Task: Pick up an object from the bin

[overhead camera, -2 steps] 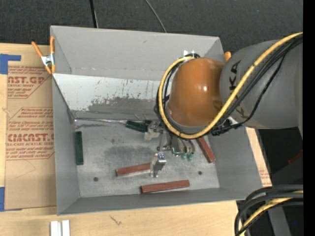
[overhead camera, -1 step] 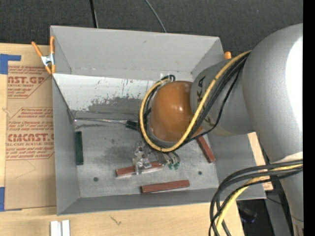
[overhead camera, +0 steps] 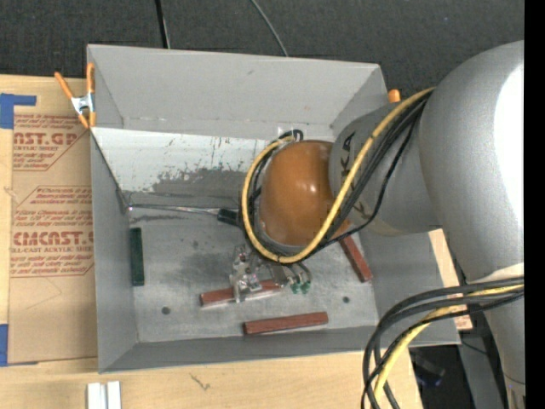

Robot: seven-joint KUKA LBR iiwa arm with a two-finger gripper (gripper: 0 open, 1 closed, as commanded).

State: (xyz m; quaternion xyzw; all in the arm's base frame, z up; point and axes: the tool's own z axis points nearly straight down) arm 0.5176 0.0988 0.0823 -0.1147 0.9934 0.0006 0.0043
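Against the left wall of the grey bin (overhead camera: 115, 296) lay a dark green bar (overhead camera: 136, 256), lengthways along that wall and on its own. Just right of it, toward the back of the floor, a thin metal rod (overhead camera: 174, 210) ran from the left wall toward the middle and ended in a dark tip near the robot's wrist.

In the middle of the floor, toward the front edge, lay a brown stick (overhead camera: 217, 297), nearly level and tipped up a little at its right end. The gripper (overhead camera: 247, 284) stood low over the right half of this stick, its bright metal parts overlapping the stick from this angle. Whether it touched or clasped the stick could not be told, nor how far it was open.

A second brown stick (overhead camera: 285, 322) lay closer to the front edge, parallel to it and apart from the first. A small green piece (overhead camera: 301, 288) sat just right of the gripper, below the wrist.

Above the gripper, the rounded orange cover (overhead camera: 294, 190) hid the centre of the floor, with yellow and black cables (overhead camera: 252, 186) looped round it. A third brown stick (overhead camera: 358, 259) lay slanted near the right wall, its upper end under the wrist. The big grey arm (overhead camera: 477, 152) came in over the bin's right rim.
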